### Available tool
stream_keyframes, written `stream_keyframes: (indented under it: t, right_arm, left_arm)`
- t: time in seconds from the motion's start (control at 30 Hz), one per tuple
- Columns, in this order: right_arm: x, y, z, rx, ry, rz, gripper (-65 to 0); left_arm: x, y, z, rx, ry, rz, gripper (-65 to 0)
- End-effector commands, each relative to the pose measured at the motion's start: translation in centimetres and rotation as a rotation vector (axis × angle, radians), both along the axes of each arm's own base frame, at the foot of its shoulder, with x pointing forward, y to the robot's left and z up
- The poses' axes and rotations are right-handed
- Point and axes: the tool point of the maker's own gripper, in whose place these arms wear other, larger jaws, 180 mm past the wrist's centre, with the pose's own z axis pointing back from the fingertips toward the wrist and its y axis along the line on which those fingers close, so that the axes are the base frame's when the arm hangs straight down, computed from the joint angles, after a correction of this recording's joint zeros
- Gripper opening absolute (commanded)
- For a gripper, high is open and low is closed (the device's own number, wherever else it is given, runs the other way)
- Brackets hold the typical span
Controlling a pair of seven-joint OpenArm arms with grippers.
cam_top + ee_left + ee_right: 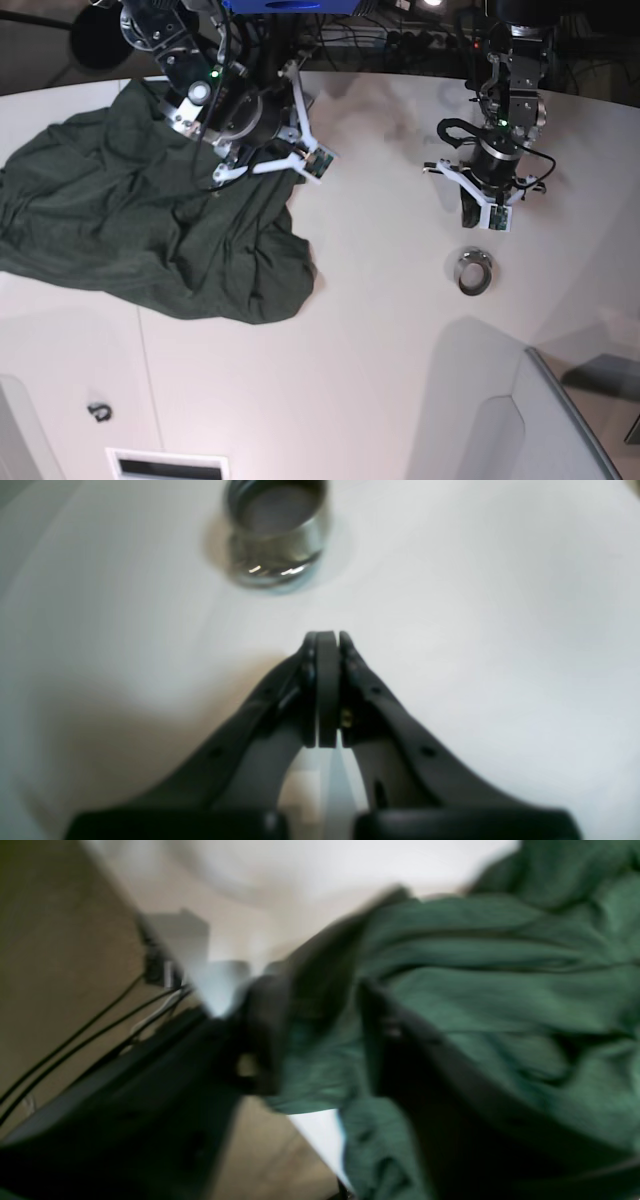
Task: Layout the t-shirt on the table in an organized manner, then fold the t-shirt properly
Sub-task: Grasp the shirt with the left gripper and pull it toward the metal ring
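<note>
Here, nearest us in the base view, the white bench [330, 400] lies bare apart from a small dark hook-like bit [99, 410] by its near edge. Further in, the t-shirt [130, 235] sits bunched in a dark green heap on the side of the right arm, its hem rumpled and no sleeve laid out, so we judge the layout step barely begun. A small metal ring [474, 270] rests apart on the other side, just below the left gripper [478, 205]. At the far edge of the heap the right gripper [228, 150] moves over the cloth. To do this step well, we should take one layer near a corner or shoulder, lift only enough to free it, and draw it outward over bare bench, letting the left arm come across to pin or pull the opposite side. The right wrist view, though blurred, shows what the base view hides: green cloth [500, 990] lies between the dark fingers [400, 1050], which stand partly apart; whether they grip it or are letting go we cannot tell. The left wrist view shows the left gripper [327, 637] with its jaws pressed together on nothing, hovering over white surface with the ring [276, 530] just ahead.
</note>
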Motion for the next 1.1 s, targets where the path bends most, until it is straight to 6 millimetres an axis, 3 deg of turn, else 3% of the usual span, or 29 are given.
stream_keyframes:
  t: [0.0,0.07,0.1,0.2,0.27,0.37,0.47,0.57,0.63,0.73,0.87,0.97,1.07]
  right_arm:
    - [2.4,-1.2,2.0,0.010,-0.075,-0.060,-31.8]
    - [4.5,-5.1,3.3,-0.014,-0.118,-0.188,-24.3]
    - [5.5,-7.5,3.7,-0.026,-0.140,-0.264,-22.5]
    - [7.8,-15.5,4.2,-0.045,-0.196,-0.524,-22.5]
    - [8.8,-21.1,4.8,-0.030,-0.243,-0.728,-22.5]
    - [8.0,-28.5,5.3,-0.039,-0.265,-0.995,-22.5]
    - [6.4,-33.4,4.6,-0.034,-0.253,-1.179,-22.1]
    - [5.0,-36.6,3.4,-0.011,-0.218,-1.308,-21.9]
    - [4.3,-38.2,2.8,0.043,-0.206,-1.371,-21.9]
    - [3.5,-39.9,2.8,0.100,-0.210,-1.416,-22.2]
    - [3.2,-40.8,3.0,0.092,-0.213,-1.415,-22.2]
    - [3.4,-40.8,3.1,0.091,-0.216,-1.409,-21.9]
    - [5.8,-39.3,3.3,0.111,-0.220,-1.348,-21.9]
  left_arm:
    - [0.7,0.4,1.1,0.009,-0.042,0.004,-65.0]
    - [1.1,-0.9,1.6,-0.016,-0.065,-0.001,-65.0]
    - [1.5,-2.6,2.4,-0.039,-0.091,-0.022,-65.0]
    - [2.6,-9.5,4.8,-0.107,-0.159,-0.155,-65.0]
    - [3.0,-15.9,6.6,-0.169,-0.202,-0.289,-65.0]
    - [2.4,-25.2,8.2,-0.248,-0.226,-0.496,-65.0]
    - [1.0,-32.8,7.3,-0.287,-0.180,-0.668,-65.0]
    - [-0.2,-36.7,4.5,-0.273,-0.089,-0.762,-65.0]
    - [-0.4,-37.1,1.8,-0.241,-0.014,-0.777,-65.0]
    - [-0.1,-35.5,-1.0,-0.187,0.057,-0.754,-65.0]
    - [2.4,-28.5,-3.6,-0.022,0.068,-0.625,-65.0]
    - [2.8,-23.4,-4.9,0.057,0.094,-0.590,-65.0]
    - [3.8,-19.2,-5.2,0.085,0.102,-0.509,-65.0]
